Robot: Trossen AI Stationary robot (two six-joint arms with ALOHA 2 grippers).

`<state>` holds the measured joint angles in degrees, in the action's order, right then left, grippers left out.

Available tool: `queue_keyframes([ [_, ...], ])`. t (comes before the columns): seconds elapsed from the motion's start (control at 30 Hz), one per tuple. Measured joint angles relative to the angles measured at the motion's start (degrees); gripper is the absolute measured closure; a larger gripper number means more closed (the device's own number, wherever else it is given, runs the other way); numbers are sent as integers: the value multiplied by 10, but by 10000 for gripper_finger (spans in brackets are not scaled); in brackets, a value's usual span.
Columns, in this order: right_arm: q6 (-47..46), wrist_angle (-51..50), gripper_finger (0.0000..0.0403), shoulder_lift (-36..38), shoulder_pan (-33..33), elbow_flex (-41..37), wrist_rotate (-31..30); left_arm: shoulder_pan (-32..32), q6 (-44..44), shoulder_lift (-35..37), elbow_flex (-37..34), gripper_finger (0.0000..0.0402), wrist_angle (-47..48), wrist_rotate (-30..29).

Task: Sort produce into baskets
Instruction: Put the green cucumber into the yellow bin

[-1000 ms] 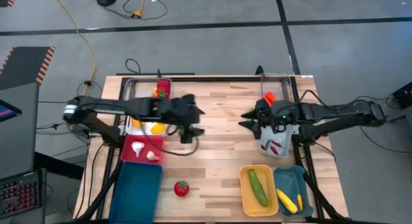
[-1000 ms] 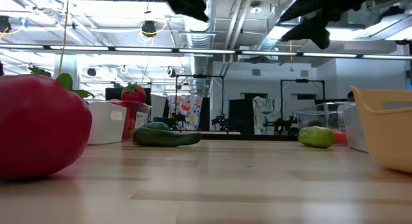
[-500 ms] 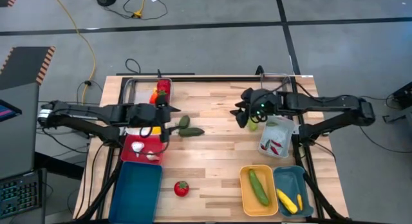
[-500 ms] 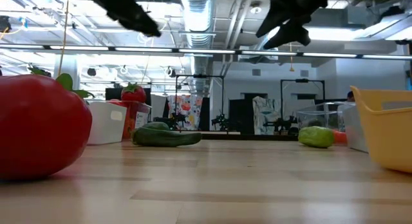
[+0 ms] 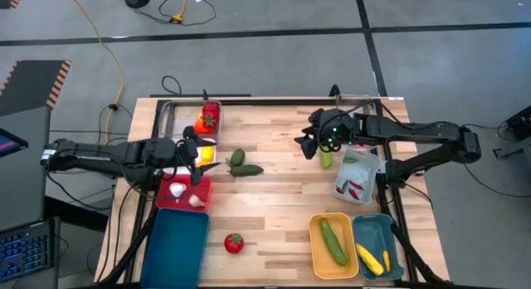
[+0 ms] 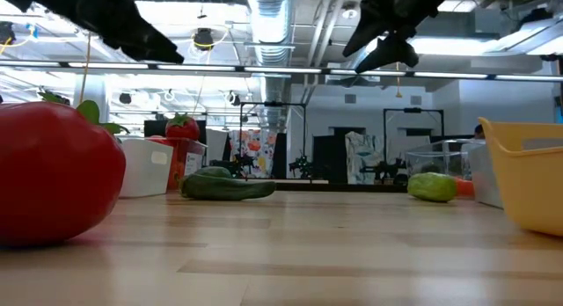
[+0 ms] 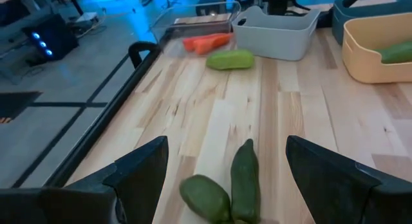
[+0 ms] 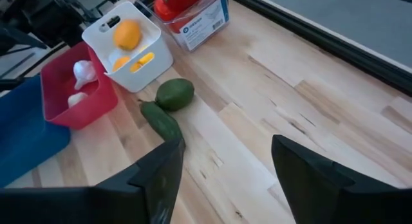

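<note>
Left gripper (image 5: 202,160) is hanging spread and empty beside the white basket (image 5: 177,165), facing the dark cucumber (image 7: 244,179) and round green piece (image 7: 206,197) lying touching mid-table. Right gripper (image 5: 309,146) is hovering spread too — nothing held. These toys look light, hard, slick — pinching the cucumber across its middle seems safest.

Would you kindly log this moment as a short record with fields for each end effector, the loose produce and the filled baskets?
left end effector: open, empty, over the white basket at the table's left side
right end effector: open, empty, above a light green fruit near the clear basket of chillies
loose produce: dark cucumber touching a round green fruit; tomato at the near edge
yellow basket: one cucumber
small teal basket: yellow squash
red basket: white garlic
</note>
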<state>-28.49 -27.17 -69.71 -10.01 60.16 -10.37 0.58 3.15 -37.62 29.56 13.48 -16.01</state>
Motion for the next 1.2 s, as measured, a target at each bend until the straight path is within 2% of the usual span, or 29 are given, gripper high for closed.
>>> queue_keyframes([
  [0.17,4,6,114,0,-3,0,0,0,-10,28,-28,100,-6,-1],
  [0.33,73,10,76,0,-3,0,8,0,-21,48,-46,100,-8,-1],
  [0.5,41,9,52,0,-3,0,15,0,-26,53,-47,100,-11,-1],
  [0.77,-14,8,50,0,19,0,19,0,-29,51,-47,100,-11,-1],
  [1.03,-49,39,53,0,43,9,71,0,-34,50,-47,100,-10,-1],
  [1.1,-51,21,53,0,50,25,68,0,-34,50,-47,100,-10,0],
  [1.2,-61,-22,54,0,62,52,27,0,-34,50,-47,100,-10,0],
])
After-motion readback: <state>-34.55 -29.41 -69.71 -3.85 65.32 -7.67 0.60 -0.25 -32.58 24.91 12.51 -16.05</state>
